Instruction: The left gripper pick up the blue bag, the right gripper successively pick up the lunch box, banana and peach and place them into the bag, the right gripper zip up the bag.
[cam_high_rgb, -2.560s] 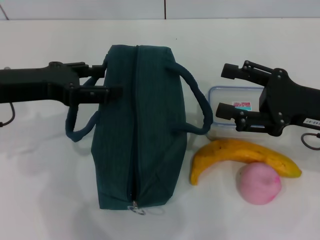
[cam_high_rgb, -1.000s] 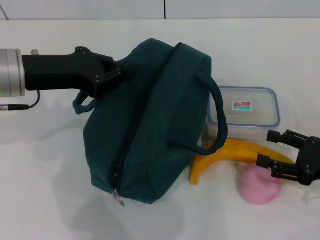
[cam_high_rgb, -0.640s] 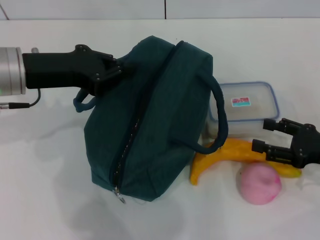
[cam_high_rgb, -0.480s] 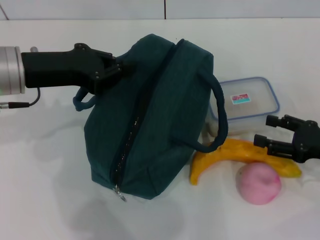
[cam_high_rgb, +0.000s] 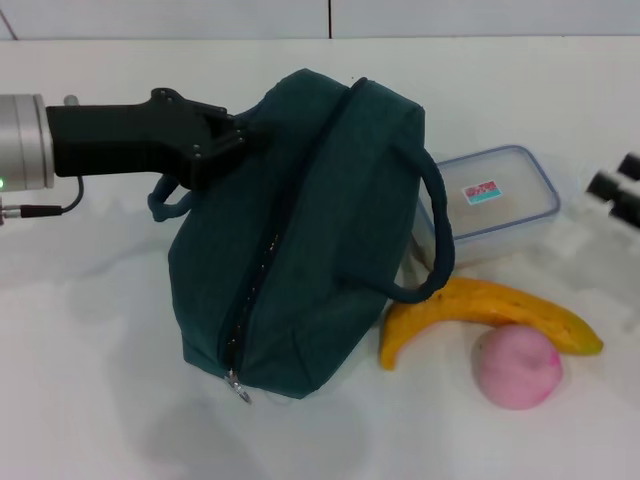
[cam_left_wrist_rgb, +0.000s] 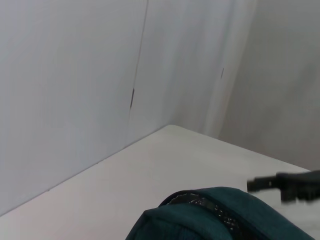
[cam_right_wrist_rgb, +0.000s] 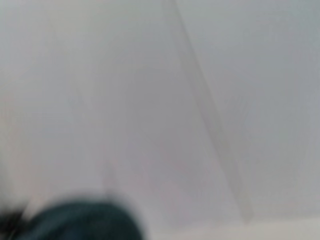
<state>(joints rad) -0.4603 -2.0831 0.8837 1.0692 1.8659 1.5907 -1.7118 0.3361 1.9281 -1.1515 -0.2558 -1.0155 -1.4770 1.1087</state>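
Note:
The dark blue-green bag (cam_high_rgb: 310, 230) is tilted, its far left end lifted. My left gripper (cam_high_rgb: 232, 142) is shut on the bag at that end, beside one handle loop. The zip runs along the top, with its pull (cam_high_rgb: 238, 387) at the near end. The clear lunch box (cam_high_rgb: 497, 200) with a blue rim sits skewed right of the bag. The banana (cam_high_rgb: 485, 310) and pink peach (cam_high_rgb: 517, 366) lie in front of it. My right gripper (cam_high_rgb: 618, 180) shows only its fingertips at the right edge, apart, off the box. The bag top also shows in the left wrist view (cam_left_wrist_rgb: 220, 215).
The white table (cam_high_rgb: 90, 380) has free room at the front left and at the back. One bag handle (cam_high_rgb: 440, 235) arches over toward the lunch box. In the left wrist view the right gripper (cam_left_wrist_rgb: 287, 182) shows farther off beyond the bag. A wall stands behind.
My right gripper has moved from beside the peach and banana and drawn off to the right edge. The lunch box has turned and shifted slightly. The left gripper keeps the bag lifted and tilted.

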